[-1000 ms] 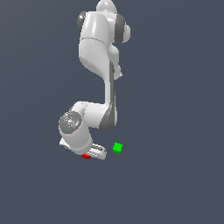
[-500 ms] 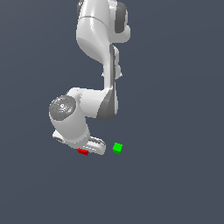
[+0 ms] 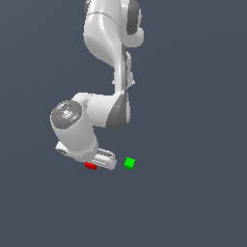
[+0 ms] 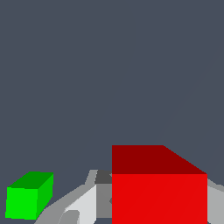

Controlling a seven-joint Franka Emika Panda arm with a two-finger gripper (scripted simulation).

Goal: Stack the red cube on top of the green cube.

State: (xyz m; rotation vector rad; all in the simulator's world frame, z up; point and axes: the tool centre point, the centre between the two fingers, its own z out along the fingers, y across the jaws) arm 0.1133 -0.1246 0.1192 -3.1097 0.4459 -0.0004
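Note:
The red cube (image 4: 159,192) fills the near part of the wrist view, sitting between my gripper's (image 4: 151,210) two fingers (image 4: 85,203), which press against its sides. In the exterior view only a sliver of the red cube (image 3: 90,166) shows under the white hand, where the gripper (image 3: 92,164) is shut on it. The green cube (image 3: 129,163) rests on the dark floor a short way toward the exterior view's right of the hand, apart from it. The wrist view also shows the green cube (image 4: 28,197), off to one side of the red one.
The white arm (image 3: 108,58) rises above the hand, with its big wrist joint (image 3: 70,118) leaning over the red cube. Plain dark grey floor (image 3: 193,193) lies all around.
The arm's wrist has risen and swung toward the exterior view's left. The red cube has shifted slightly up and left with the hand. The green cube has stayed put.

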